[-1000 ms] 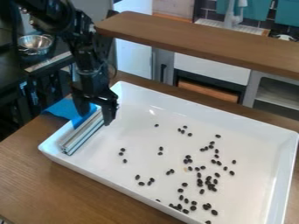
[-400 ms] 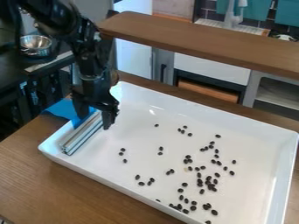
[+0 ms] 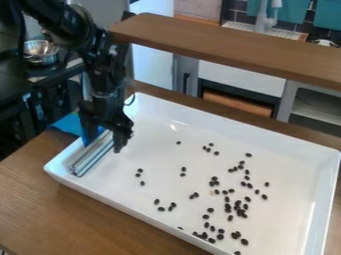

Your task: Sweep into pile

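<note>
Black beans (image 3: 238, 204) lie scattered in the white tray (image 3: 160, 154), not in 1 pile.
They're small, dark ovals, thickest toward the right and near side, with looser groups of 2 or 3 to the left and 1 pale bit (image 3: 212, 193) among them. The ribbed, silvery bar (image 3: 90, 157) lies along the tray's left end; the gripper (image 3: 102, 146) hangs over its far end, its 2 fingers apart, 1 to each side. Since the earlier frames the gripper has shifted slightly lower in view, while beans and bar have stayed put.
</note>
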Controlling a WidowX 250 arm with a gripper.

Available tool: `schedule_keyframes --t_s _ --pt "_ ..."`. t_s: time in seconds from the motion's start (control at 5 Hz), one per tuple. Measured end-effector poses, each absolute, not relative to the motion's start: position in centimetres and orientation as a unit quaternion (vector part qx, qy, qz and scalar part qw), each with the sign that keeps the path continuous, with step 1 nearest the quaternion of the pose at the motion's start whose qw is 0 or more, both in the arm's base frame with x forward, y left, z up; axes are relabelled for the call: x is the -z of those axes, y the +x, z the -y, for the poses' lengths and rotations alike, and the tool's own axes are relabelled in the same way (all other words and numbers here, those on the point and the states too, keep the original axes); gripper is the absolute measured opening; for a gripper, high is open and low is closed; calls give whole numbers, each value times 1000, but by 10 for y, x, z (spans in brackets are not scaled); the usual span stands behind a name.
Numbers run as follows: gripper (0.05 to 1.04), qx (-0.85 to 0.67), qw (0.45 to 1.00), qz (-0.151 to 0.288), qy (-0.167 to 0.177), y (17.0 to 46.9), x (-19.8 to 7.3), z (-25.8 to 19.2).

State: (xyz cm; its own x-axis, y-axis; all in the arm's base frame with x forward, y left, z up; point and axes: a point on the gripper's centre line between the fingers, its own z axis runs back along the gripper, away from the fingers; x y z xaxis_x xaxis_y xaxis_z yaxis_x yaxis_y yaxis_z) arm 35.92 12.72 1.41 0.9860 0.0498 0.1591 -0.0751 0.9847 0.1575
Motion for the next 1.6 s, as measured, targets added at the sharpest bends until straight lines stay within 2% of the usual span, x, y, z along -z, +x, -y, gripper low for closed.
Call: schedule_keyframes --t_s 0.2,0.4,0.8,1.0,1.6 --pt "999 -24 993 65 95 356 -11 -127" --pt "966 -18 994 32 104 348 0 -126" --pt "401 -5 994 33 100 347 2 -123" --pt "355 6 996 35 85 340 1 -115" --pt "355 23 997 26 68 339 2 -75"
